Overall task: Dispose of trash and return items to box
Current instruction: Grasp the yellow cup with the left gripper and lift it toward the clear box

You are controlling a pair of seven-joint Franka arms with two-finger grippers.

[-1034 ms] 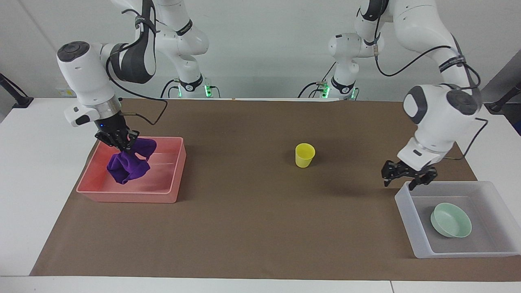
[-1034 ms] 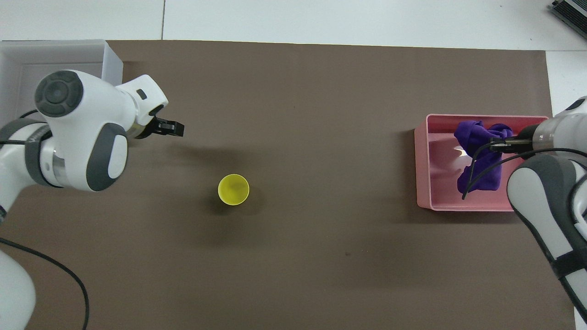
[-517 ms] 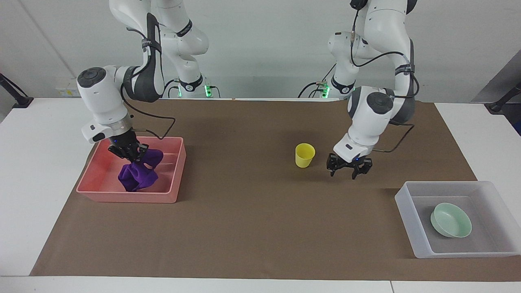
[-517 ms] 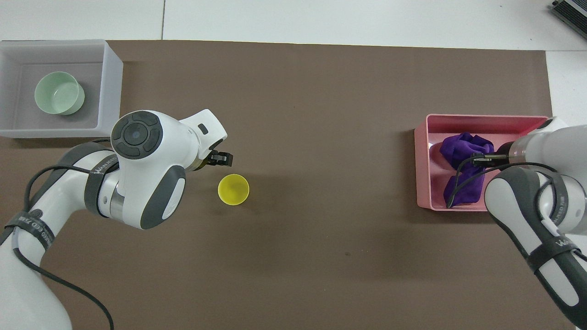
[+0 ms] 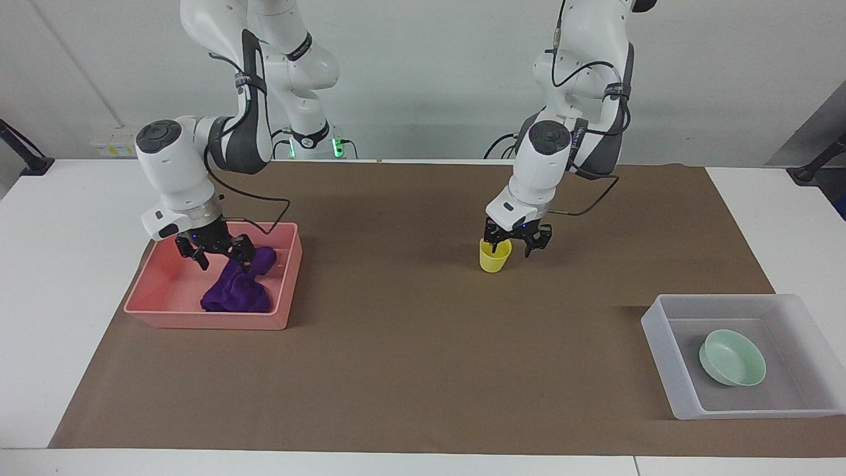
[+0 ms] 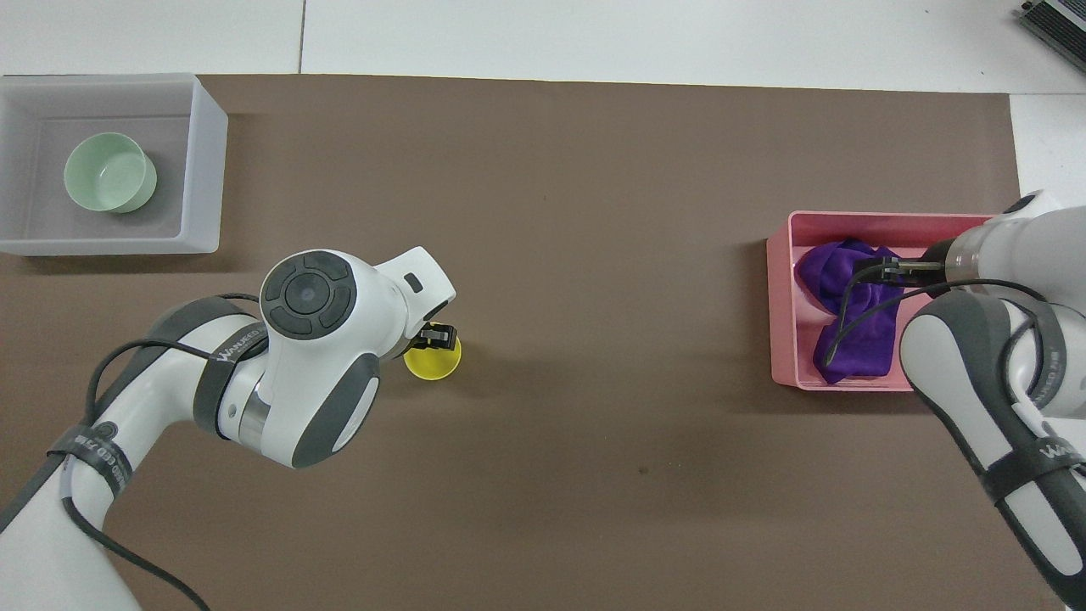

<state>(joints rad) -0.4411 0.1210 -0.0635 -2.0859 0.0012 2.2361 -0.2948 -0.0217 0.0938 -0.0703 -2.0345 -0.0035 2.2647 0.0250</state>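
At the right arm's end of the tabletop point(image 5: 410, 390) the pink bin point(image 5: 158, 311) sits on the brown mat point(image 5: 396, 344), and the purple cloth rag point(image 5: 239, 291) lies heaped on the bin's floor, against the wall toward the table's middle. The right gripper point(image 5: 215, 252) hangs inside the bin just above the rag with its jaws spread; one finger reaches the top of the heap, and whether it touches the fabric cannot be told (the overhead view shows only the wrist and cable over the rag point(image 6: 848, 314)).

Near the middle of the mat stands the yellow cup point(image 5: 494, 258), upright and well apart from both bins. The left gripper point(image 5: 517, 243) is down at the cup's rim, jaws spread, with one finger at or just inside the mouth and the other outside the wall toward the left arm's end. From overhead, the left gripper point(image 6: 437, 337) covers part of the cup point(image 6: 434, 362).

At the left arm's end, farther from the robots than the cup, is the translucent box point(image 5: 681, 390). The mint-green bowl point(image 5: 732, 357) rests upright on its floor (seen plainly from above too: bowl point(image 6: 109, 172), box point(image 6: 204, 170)).
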